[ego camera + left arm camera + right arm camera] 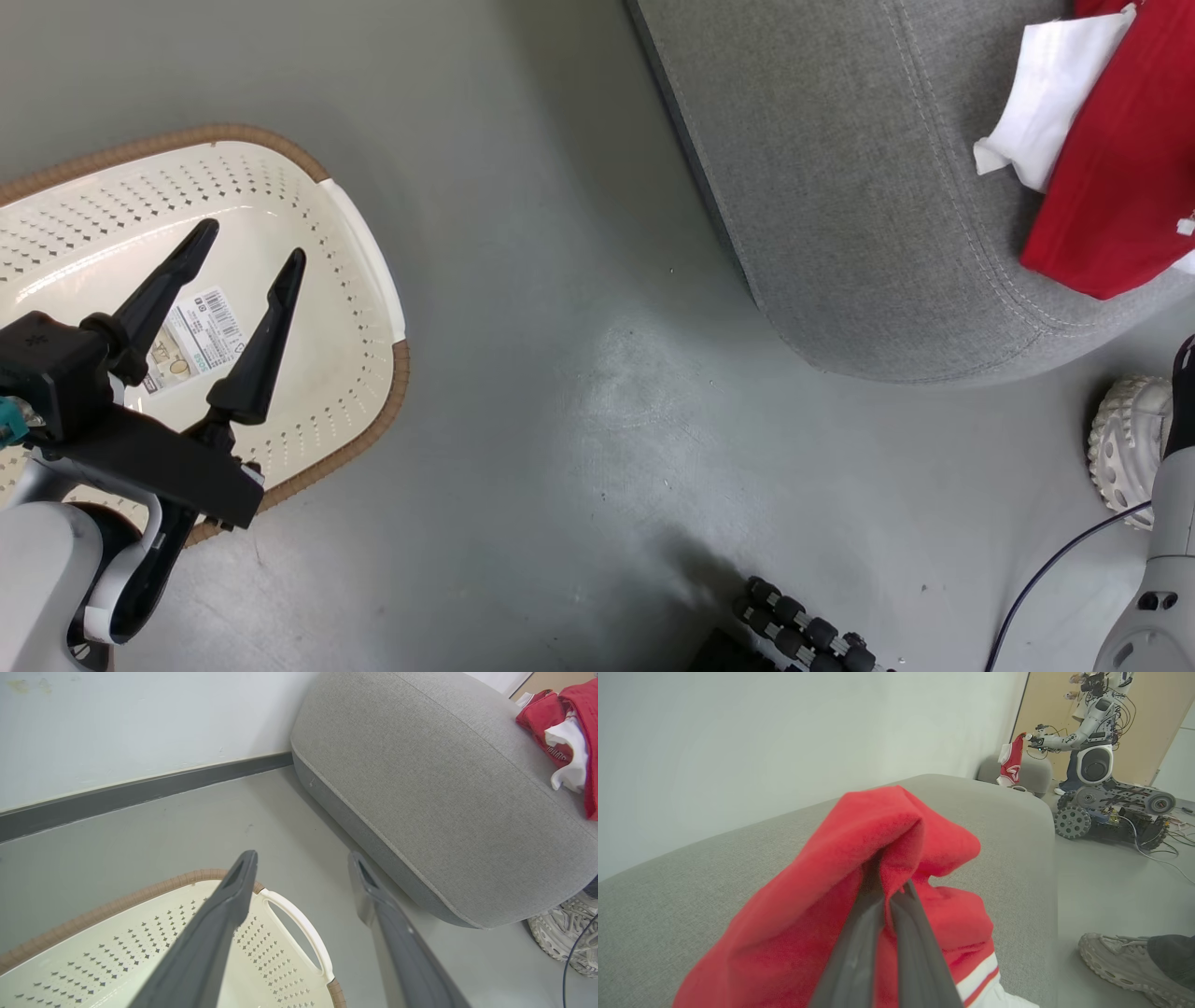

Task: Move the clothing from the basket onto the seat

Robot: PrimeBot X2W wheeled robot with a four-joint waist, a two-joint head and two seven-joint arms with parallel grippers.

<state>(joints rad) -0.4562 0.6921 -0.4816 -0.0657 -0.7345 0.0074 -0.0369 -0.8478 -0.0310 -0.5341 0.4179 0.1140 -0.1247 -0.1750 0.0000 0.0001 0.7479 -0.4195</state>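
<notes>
Grey floor (560, 420), pale wall (117, 728). R gripper (889, 877): fingers pressed together, pinching a fold of the red clothing (808, 914), which lies on the grey seat (691, 905) (white trim at its lower edge). L gripper (252, 243): fingers spread wide apart, hovering over the basket (369, 252), label sticker (201, 331) visible on its bottom. Basket stands on floor, apart from seat. Bkgd: shoe (1111, 956), second robot (1097, 760).
</notes>
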